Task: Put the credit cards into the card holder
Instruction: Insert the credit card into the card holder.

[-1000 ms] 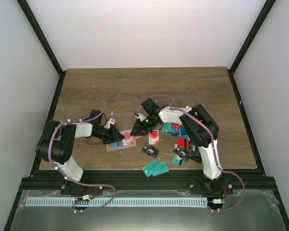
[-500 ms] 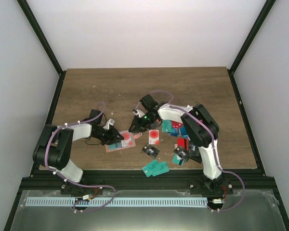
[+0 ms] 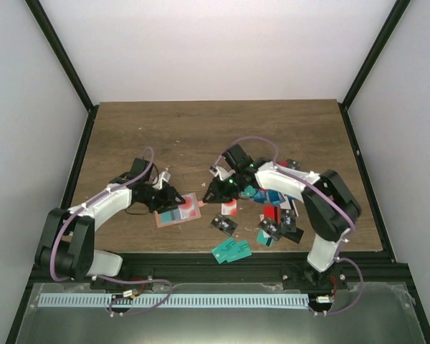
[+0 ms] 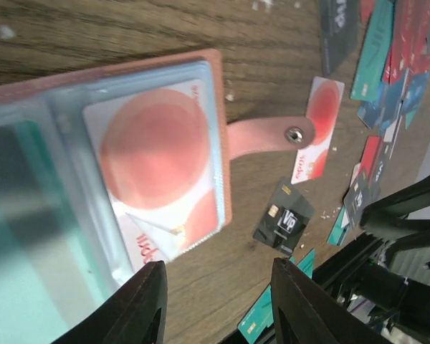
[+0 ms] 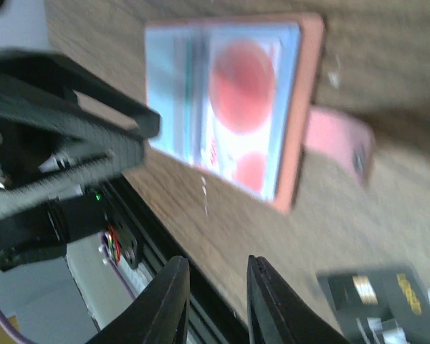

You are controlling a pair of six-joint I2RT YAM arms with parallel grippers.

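Observation:
The card holder (image 3: 179,210) lies open on the table, its strap pointing right. In the left wrist view the card holder (image 4: 216,107) has a red-and-white card (image 4: 154,154) in its right clear pocket and a teal card (image 4: 21,244) in the left one. My left gripper (image 3: 165,196) (image 4: 218,312) hovers over the holder's left part, open and empty. To the right of the strap (image 5: 340,143), my right gripper (image 3: 213,192) (image 5: 216,304) is open with a narrow gap, holding nothing. Loose credit cards: a red one (image 3: 229,206), a black one (image 3: 223,225) (image 4: 283,226), teal ones (image 3: 231,251).
A heap of several red, teal, blue and black cards (image 3: 274,209) lies right of the holder under the right arm. The black frame rail (image 3: 201,261) runs along the table's near edge. Bare wood (image 3: 215,129) stretches behind both arms.
My left gripper has opened from shut and risen slightly. The right arm has risen higher and its gripper has backed a little to the right of the holder.

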